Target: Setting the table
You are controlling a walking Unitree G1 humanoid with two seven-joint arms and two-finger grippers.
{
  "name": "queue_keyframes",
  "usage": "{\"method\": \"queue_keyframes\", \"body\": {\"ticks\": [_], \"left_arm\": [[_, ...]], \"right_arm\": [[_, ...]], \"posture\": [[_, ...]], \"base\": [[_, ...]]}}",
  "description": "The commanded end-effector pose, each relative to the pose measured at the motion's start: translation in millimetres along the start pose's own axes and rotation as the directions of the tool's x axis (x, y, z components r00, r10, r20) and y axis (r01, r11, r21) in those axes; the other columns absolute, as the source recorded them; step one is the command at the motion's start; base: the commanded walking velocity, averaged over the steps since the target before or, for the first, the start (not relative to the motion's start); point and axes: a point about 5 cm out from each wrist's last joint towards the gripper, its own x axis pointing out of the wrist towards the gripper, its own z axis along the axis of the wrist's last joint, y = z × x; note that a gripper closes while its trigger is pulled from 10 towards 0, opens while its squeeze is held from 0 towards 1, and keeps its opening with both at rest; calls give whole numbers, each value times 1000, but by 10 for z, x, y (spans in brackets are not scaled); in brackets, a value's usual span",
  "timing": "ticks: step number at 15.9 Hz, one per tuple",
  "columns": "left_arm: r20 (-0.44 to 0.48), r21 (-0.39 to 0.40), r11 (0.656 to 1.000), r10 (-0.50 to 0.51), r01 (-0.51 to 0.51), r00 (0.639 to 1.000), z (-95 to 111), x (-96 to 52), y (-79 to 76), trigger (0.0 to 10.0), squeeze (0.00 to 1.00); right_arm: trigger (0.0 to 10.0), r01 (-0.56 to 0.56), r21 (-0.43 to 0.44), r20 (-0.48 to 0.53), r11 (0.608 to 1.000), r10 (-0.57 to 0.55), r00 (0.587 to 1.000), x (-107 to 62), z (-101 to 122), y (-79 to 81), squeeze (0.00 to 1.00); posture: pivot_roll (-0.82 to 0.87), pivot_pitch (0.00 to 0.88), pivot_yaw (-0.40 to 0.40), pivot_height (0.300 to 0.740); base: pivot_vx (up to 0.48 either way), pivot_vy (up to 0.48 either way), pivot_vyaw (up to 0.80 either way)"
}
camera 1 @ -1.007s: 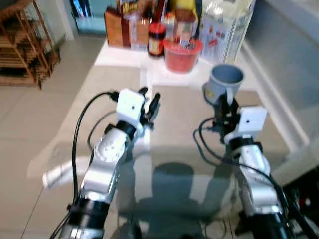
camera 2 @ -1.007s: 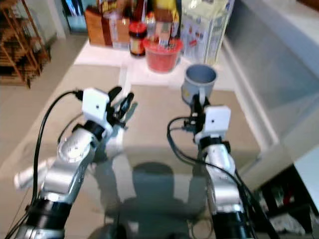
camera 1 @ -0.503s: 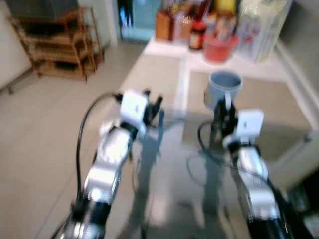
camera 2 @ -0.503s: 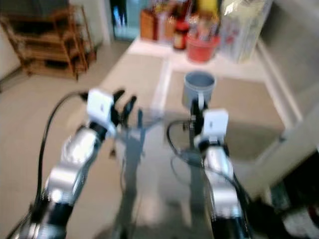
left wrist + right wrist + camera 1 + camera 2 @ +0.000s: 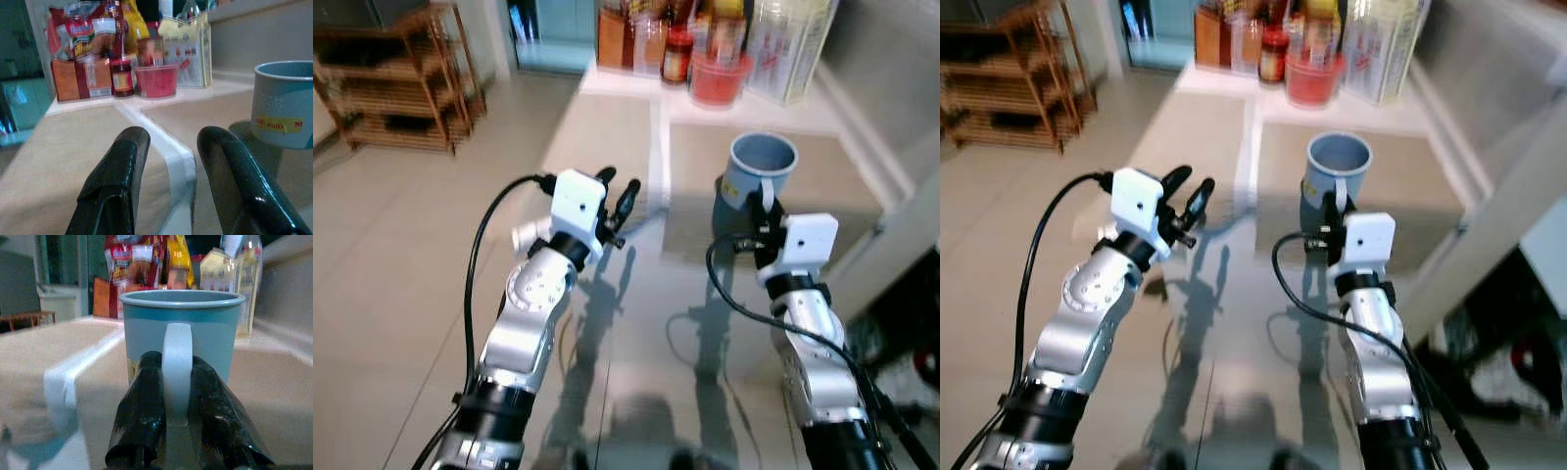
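A blue-grey mug (image 5: 760,170) is held upright above the glass table (image 5: 646,323), its white handle (image 5: 177,367) turned toward me. My right gripper (image 5: 766,208) is shut on that handle, and in the right wrist view both black fingers (image 5: 142,406) press its sides. My left gripper (image 5: 619,199) hovers open over the table to the mug's left, with nothing between its fingers (image 5: 120,171). In the left wrist view the mug (image 5: 286,103) is off to the side, carrying a yellow label.
At the table's far end stand a red bowl (image 5: 715,78), jars (image 5: 677,54), boxes (image 5: 612,29) and a clear plastic package (image 5: 793,44). A wooden rack (image 5: 396,83) stands on the tiled floor at far left. A grey counter edge (image 5: 901,206) runs along the right.
The head camera has swung and pulled back, so the scene has shifted in view. Both grippers keep the same poses relative to the mug, the right one still holding its handle.
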Motion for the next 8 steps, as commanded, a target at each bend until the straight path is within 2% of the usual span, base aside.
{"method": "queue_keyframes", "body": {"ticks": [1,2,6,8], "left_arm": [[-3,-1,1000,0,0,1000,1,-5,2,10000,0],[-4,0,1000,1,-1,1000,0,-5,2,10000,0],[-8,26,1000,-10,10,1000,-3,-2,-6,10000,0],[-8,23,1000,-17,18,1000,-4,0,-12,10000,0]], "right_arm": [[0,2,-2,1,1000,-2,1000,1,7,-2,0],[0,2,-2,0,1000,-2,1000,0,5,-3,0],[0,-3,-3,-7,1000,3,1000,-12,-10,12,0],[0,-4,-4,-9,1000,4,1000,-14,-12,13,0]], "posture": [[61,0,-14,740],[61,0,-15,740],[60,0,-15,740],[59,0,-14,740]], "base": [[-480,0,0],[-480,0,0],[0,0,0],[0,-480,0]]}}
